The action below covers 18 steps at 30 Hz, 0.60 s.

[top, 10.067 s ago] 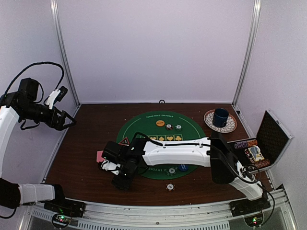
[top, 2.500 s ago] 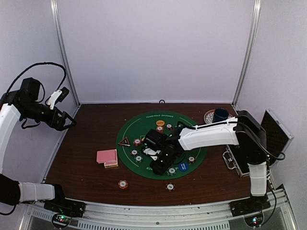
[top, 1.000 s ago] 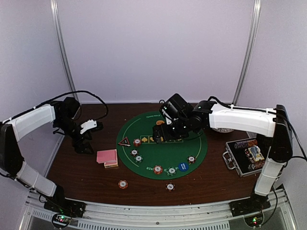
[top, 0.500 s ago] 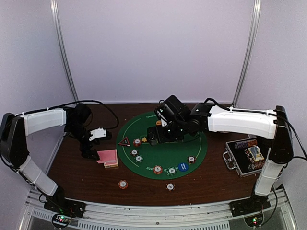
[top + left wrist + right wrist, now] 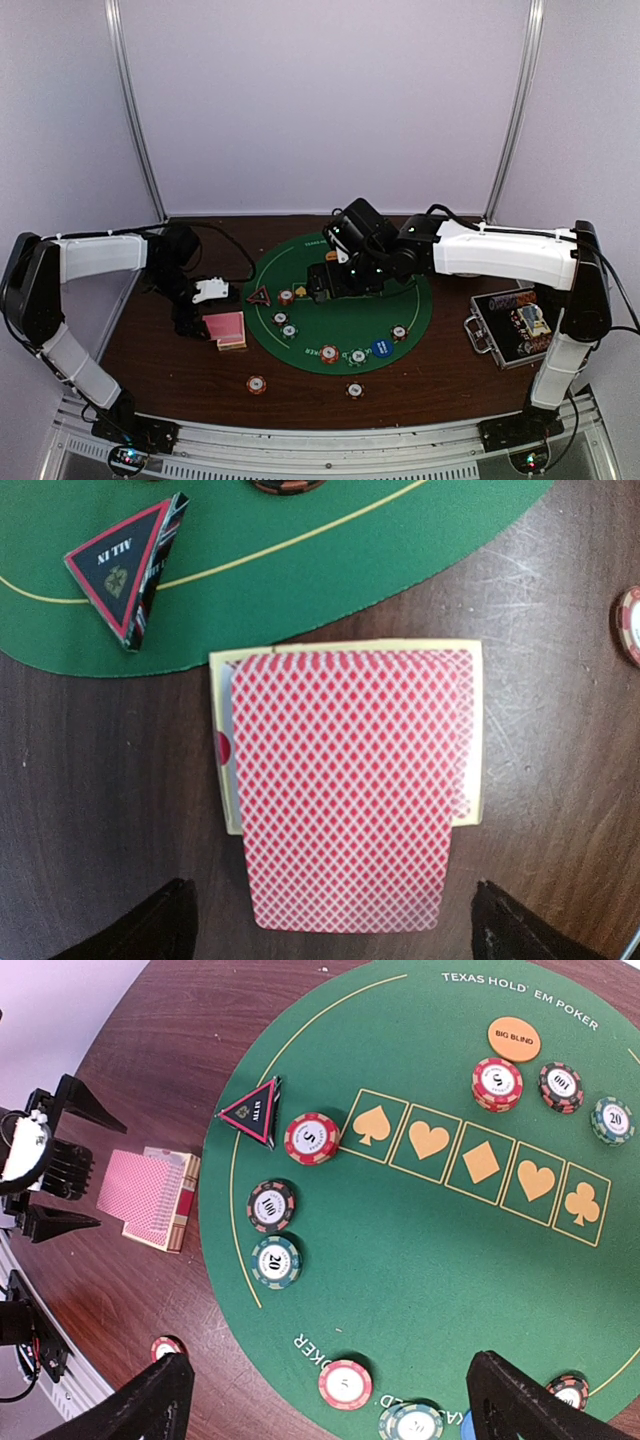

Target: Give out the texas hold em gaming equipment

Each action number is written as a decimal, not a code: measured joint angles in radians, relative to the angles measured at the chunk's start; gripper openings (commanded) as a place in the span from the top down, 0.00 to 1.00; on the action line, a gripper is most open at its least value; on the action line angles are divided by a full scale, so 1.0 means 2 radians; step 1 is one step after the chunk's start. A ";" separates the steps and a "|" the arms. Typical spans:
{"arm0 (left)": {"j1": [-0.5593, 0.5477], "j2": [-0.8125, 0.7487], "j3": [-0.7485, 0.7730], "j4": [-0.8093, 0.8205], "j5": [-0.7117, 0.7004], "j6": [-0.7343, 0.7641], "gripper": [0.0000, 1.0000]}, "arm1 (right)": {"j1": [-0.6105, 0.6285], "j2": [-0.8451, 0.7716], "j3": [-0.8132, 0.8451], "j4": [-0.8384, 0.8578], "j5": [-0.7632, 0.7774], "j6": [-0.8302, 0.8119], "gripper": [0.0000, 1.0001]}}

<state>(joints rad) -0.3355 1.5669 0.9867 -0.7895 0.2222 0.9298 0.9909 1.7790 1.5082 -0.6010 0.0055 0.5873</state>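
- Top view: the left gripper [image 5: 197, 315] is down at the left edge of the pink-backed cards [image 5: 224, 327], which lie on the brown table [image 5: 160, 375] just left of the green mat [image 5: 400, 300].
- The right gripper [image 5: 330, 283] hangs over the far half of the mat, its jaws spread and holding nothing.
- A triangle marker [image 5: 259, 296] sits at the mat's left rim. Striped chips [image 5: 286, 297] are scattered on the mat, with a blue button [image 5: 380, 348] near its front edge.
- Two more chips lie on the bare wood in front of the mat, and an open case [image 5: 515, 325] sits at the right.
- Left wrist view: the left gripper [image 5: 330, 945] is wide open. The near end of the cards [image 5: 345, 790] lies between its fingers [image 5: 150, 925], touching neither. The top card overhangs a pale yellow base. The triangle marker [image 5: 125, 570] rests on the mat's edge [image 5: 350, 540].
- Right wrist view: the right gripper [image 5: 335, 1422] is spread wide over the mat [image 5: 450, 1260], empty.
- An orange button [image 5: 514, 1036] lies by the mat's lettering, with three chips [image 5: 497, 1082] beside it. The triangle marker [image 5: 252, 1112] sits beside a red chip. The cards [image 5: 140, 1185] lie off the mat, with the left gripper [image 5: 95, 1172] at their end.
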 measured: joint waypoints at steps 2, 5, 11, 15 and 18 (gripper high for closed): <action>-0.003 0.002 -0.001 0.004 -0.002 0.000 0.02 | 0.000 0.000 0.000 0.000 0.000 0.000 0.01; -0.006 0.007 -0.002 0.008 -0.005 -0.002 0.02 | 0.000 -0.001 0.000 0.002 0.000 0.000 0.00; -0.011 0.012 -0.003 0.016 -0.010 -0.004 0.03 | 0.000 -0.005 -0.001 0.002 0.000 0.000 0.00; -0.014 0.012 -0.006 0.018 -0.012 -0.004 0.03 | 0.000 -0.007 -0.001 0.002 0.000 0.000 0.00; -0.014 0.012 -0.010 0.017 -0.013 -0.004 0.03 | 0.000 -0.011 -0.001 0.002 0.001 0.000 0.00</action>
<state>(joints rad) -0.3637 1.5917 0.9668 -0.7551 0.1967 0.9211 0.9909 1.7576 1.5066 -0.5976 0.0074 0.5869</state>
